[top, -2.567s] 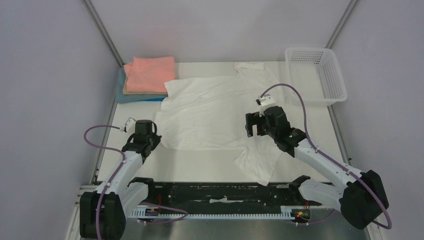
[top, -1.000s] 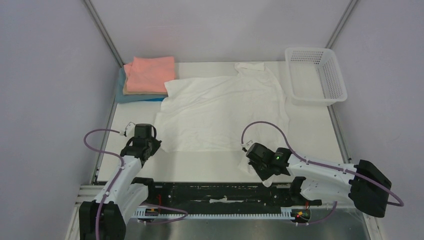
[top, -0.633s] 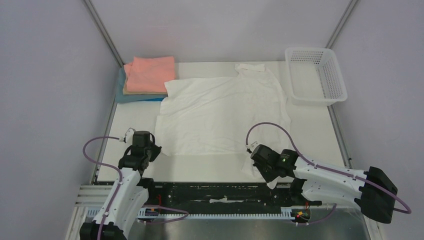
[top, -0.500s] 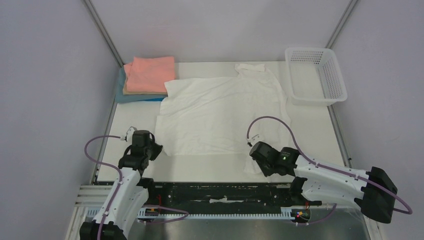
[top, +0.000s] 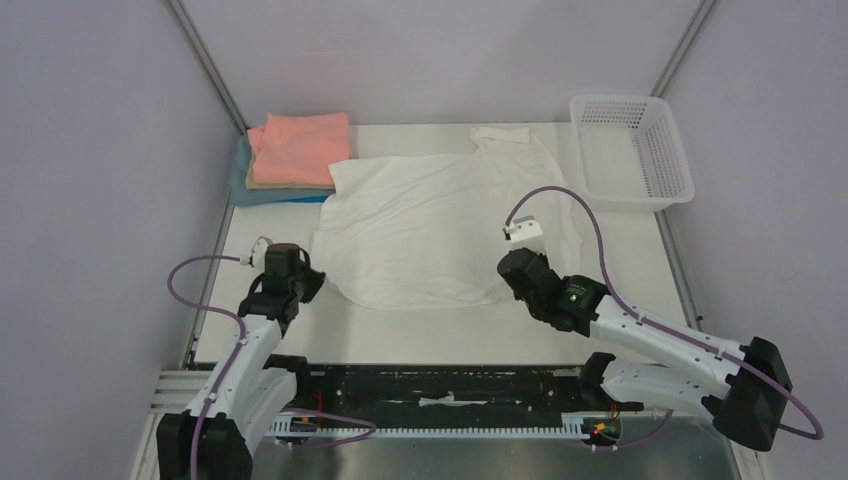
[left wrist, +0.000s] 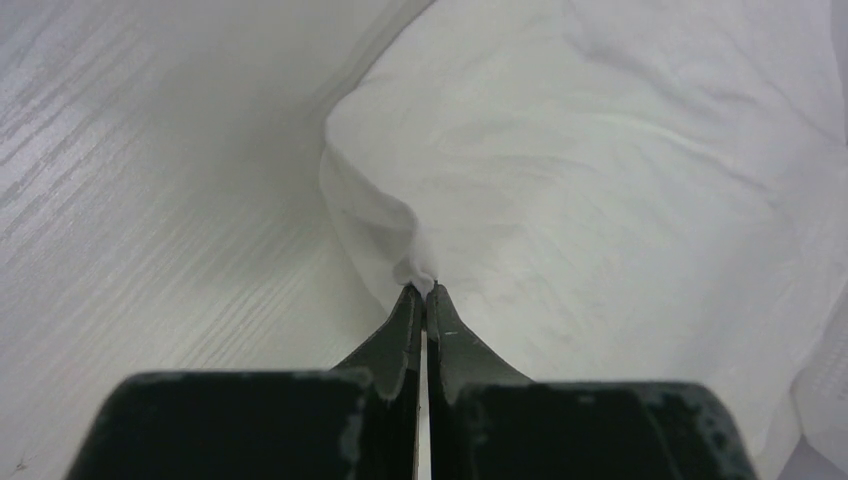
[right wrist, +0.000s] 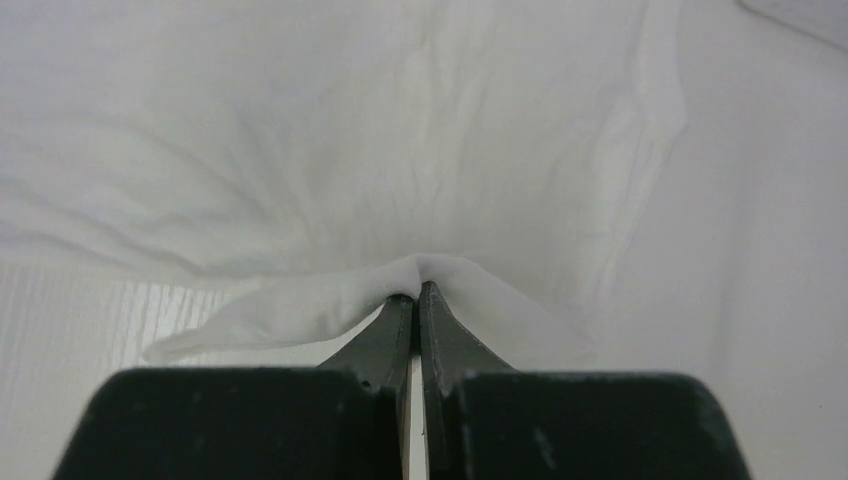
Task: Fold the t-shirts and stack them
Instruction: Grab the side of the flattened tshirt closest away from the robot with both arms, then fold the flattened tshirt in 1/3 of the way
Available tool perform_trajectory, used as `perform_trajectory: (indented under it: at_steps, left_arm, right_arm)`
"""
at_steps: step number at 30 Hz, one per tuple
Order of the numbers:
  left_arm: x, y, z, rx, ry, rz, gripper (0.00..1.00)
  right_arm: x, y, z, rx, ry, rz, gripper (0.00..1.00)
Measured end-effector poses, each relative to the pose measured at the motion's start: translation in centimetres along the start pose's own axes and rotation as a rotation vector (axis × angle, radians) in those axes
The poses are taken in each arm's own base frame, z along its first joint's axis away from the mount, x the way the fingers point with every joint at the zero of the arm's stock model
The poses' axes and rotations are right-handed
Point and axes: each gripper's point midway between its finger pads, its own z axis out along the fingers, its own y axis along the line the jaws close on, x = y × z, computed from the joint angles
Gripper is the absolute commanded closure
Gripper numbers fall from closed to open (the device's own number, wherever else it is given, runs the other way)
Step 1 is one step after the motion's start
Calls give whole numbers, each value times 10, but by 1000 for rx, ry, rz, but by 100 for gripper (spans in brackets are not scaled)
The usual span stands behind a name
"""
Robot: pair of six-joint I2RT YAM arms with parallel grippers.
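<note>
A large white t-shirt (top: 440,215) lies spread across the middle of the table. My left gripper (left wrist: 425,288) is shut on its near left hem corner, which bunches at the fingertips. At the near right corner, my right gripper (right wrist: 416,288) is shut on a pinched fold of the same shirt (right wrist: 400,150). From above, the left gripper (top: 305,283) sits at the shirt's left edge and the right gripper (top: 508,272) at its right. A salmon-pink folded shirt (top: 300,145) tops a tan one (top: 262,184) and a blue one (top: 262,194) at the back left.
A white lattice basket (top: 632,150) stands at the back right. Grey walls close in both sides. The arms' black base rail (top: 440,390) runs along the near edge. Bare white tabletop (top: 420,335) lies between the shirt and the rail.
Both grippers, shut on the near hem corners, have moved away from the near edge. The hem has lifted and curved, and the loose flap at the near right is gone from the table.
</note>
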Motion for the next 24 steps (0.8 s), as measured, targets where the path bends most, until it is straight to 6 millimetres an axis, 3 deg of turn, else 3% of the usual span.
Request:
perform_trajectory:
  at_steps: [4,12,24]
  left_arm:
    - [-15,-10,0,4,-50,-5,98]
    - [-30,-26,11,3,-82,-12,98]
    - [-56,-47,25,2,-160,-47,98]
  right_arm:
    - [-28,-18,10,66,-71,75,100]
    - [-50,-46,29,152,-113,118,100]
    - [-82,-63,49,172,-185,49,100]
